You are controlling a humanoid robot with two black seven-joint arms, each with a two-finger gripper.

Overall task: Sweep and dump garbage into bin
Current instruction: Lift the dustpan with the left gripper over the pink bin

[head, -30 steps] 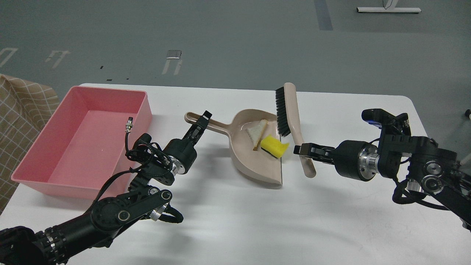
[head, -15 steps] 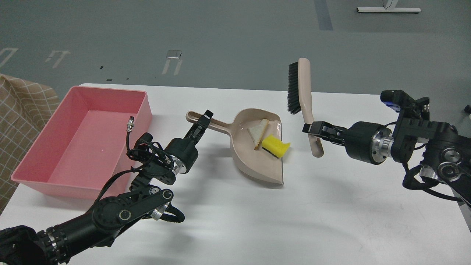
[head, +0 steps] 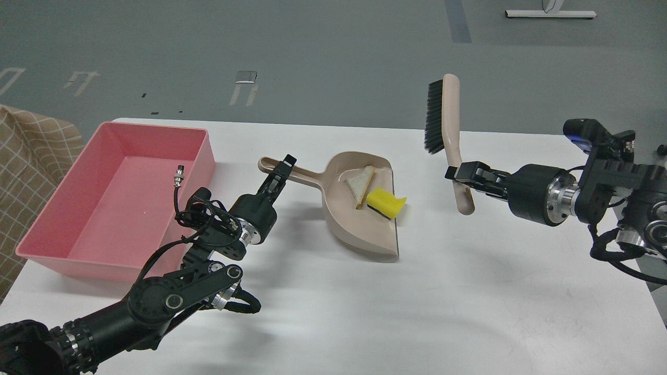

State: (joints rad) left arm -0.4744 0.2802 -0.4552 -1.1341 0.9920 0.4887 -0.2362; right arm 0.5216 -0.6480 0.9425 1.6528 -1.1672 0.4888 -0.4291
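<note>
- The garbage is two scraps: a white triangular bread-slice piece with a brown crust (head: 359,183) and a bright yellow sponge chunk with dark green backing (head: 385,202). Both lie inside the pan of a beige plastic dustpan with a long handle (head: 359,229).
- The bread piece sits toward the far side of the pan; the sponge chunk lies just beside it, nearer the pan's open straight edge, with one corner poking out over that edge.
- The dustpan rests on the white desk (head: 365,312), its open edge facing right and its handle running off to the left.
- The left pincer (head: 281,169) is clamped on the dustpan's handle near the handle's far end, the black fingers closed around the beige bar.
- The bin, a large shallow rectangular pink plastic tub with a rim (head: 31,229), stands on the left part of the desk, well apart from the dustpan, with the left arm between them. Nothing of the garbage is in it.
- The right pincer (head: 461,174) grips the lower handle of a beige hand brush with black bristles (head: 448,120).
- The brush stands nearly upright, lifted clear of the desk, bristles facing left toward the dustpan; it is near the dustpan but not touching it.
- A tan checked cloth (head: 26,151) shows at the left edge, beyond the bin.
</note>
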